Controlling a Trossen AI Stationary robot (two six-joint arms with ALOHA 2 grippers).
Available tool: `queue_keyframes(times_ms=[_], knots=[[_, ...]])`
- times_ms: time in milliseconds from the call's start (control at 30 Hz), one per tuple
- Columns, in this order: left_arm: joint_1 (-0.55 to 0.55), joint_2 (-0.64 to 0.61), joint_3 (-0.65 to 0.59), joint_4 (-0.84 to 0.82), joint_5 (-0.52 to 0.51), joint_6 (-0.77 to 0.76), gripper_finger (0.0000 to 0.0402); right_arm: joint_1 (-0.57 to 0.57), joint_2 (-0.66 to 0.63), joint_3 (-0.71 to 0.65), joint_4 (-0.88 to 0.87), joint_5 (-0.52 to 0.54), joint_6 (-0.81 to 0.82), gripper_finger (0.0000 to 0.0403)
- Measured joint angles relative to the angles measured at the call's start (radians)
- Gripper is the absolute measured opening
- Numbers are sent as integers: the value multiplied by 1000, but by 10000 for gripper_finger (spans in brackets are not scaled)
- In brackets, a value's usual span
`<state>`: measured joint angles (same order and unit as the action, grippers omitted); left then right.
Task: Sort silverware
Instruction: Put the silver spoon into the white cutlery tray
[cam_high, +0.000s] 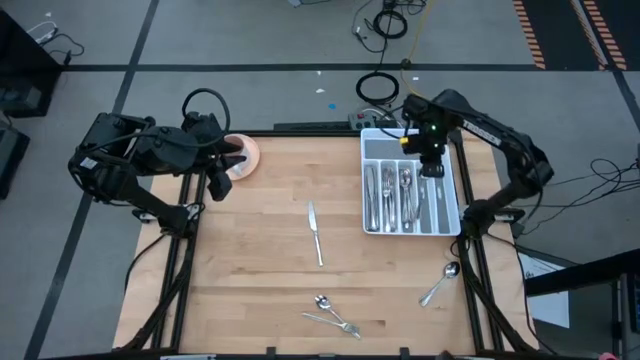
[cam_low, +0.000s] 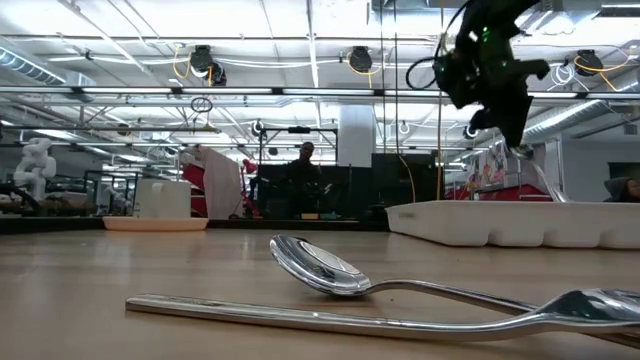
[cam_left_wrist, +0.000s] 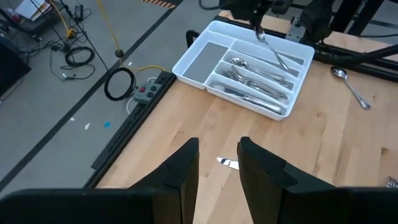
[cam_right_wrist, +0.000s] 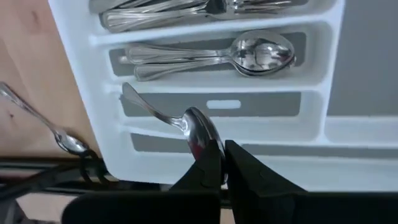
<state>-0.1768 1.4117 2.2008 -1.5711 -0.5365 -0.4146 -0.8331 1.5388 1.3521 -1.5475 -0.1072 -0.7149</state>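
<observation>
The right gripper (cam_right_wrist: 222, 163) is held above the white divided tray (cam_high: 452, 215), over the tray's right-hand compartments as seen from above, and its fingers are clamped on the bowl of a spoon (cam_right_wrist: 198, 127), whose handle slants down toward an unfilled slot of the tray. In the left wrist view the same spoon (cam_left_wrist: 272, 48) is seen hanging tilted over the tray (cam_left_wrist: 193, 61). Sorted silverware (cam_high: 392, 195) is laid lengthwise in the tray's left-hand compartments: knives, forks and spoons, each kind in its own slot. On the bare wooden table (cam_high: 250, 250), a table knife (cam_high: 316, 232) is seen near the centre, well apart from the tray; a small spoon (cam_high: 322, 301) and a fork (cam_high: 335, 322) lie crossed over each other near the front edge, and another spoon (cam_high: 440, 283) lies near the front right, below the tray. In the low view the small spoon (cam_low: 330, 270) and the fork (cam_low: 330, 320) fill the foreground. The left gripper (cam_left_wrist: 217, 171) is parked at the table's back left corner, close to the pink plate (cam_high: 240, 155), with its fingers parted and nothing between them.
</observation>
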Motion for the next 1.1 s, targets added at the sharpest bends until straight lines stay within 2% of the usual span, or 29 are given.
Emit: queue_keyframes(times_ms=[300,567,833,967,1100], knots=[[0,0,0,0,-25,-25,116,-20,160,0,113,-49,-71,0],[0,0,0,0,-53,-57,116,-28,310,0,197,-30,-113,0],[0,9,0,0,-55,-52,116,-47,371,0,289,-25,-107,4],[0,15,0,0,-62,-51,116,-49,370,0,299,-12,-104,38],[0,21,0,0,-71,-50,116,-50,347,0,302,-6,-73,109]])
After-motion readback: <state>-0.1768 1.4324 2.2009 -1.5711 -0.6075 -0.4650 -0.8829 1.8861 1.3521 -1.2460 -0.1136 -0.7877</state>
